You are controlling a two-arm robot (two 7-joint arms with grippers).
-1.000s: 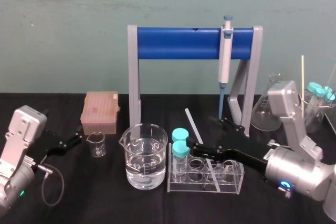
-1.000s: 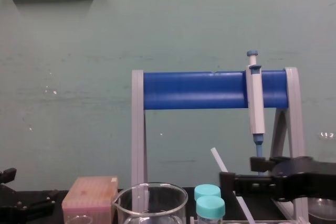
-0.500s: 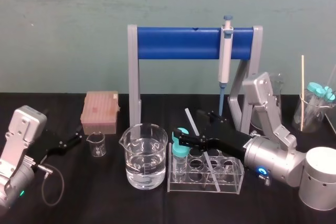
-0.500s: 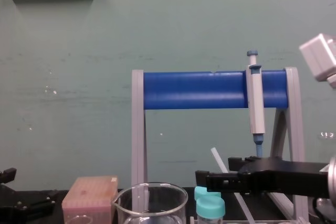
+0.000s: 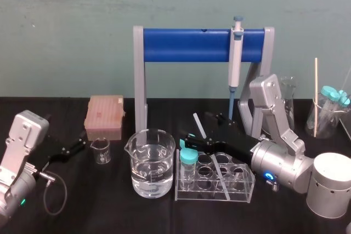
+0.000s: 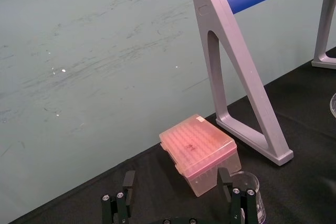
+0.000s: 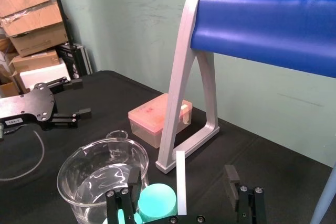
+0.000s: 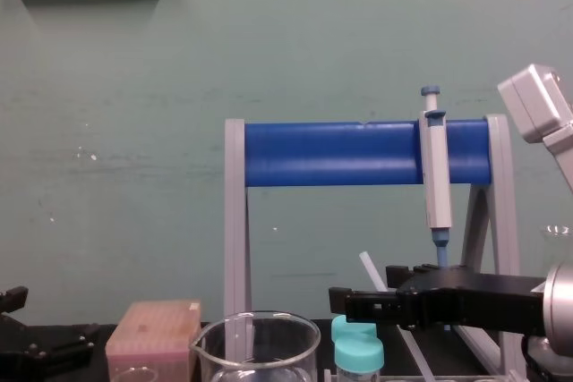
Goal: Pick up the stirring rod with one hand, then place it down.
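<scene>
A black table top runs back to a scuffed teal wall, and the bench is laid out for lab work. The right gripper [image 5: 197,125] reaches in low from the right, over the clear tube rack [image 5: 241,188]. Its 2 slim fingers [image 7: 229,178] are spread wide with the stirring rod [image 7: 181,182] standing in the gap, about midway between them and touching neither as far as I can see. That straddle looks deliberate: the fingers bracket the rod's free upper length, above the rack, so closing them should pinch it cleanly. The rod itself is a thin, straight, whitish translucent strip. Its foot sits down in the rack, which is why it leans, its top slanting up and back toward the stand. It looks light and slick, so I judge an off-centre squeeze could tip it. Just beside the near finger stands a teal-capped tube [image 5: 188,157] in the rack's left end, a likely thing to bump. Left of the rack is a beaker [image 5: 152,163] of water. Behind rises the grey stand with its blue bar [image 5: 186,45], and a pipette [image 5: 236,58] hangs from it. Farther left are a pink tip box [image 5: 104,117] and a small empty beaker [image 5: 100,150]. The left gripper [image 5: 77,146] lies parked at the table's left edge, fingers apart, well clear of the work.
</scene>
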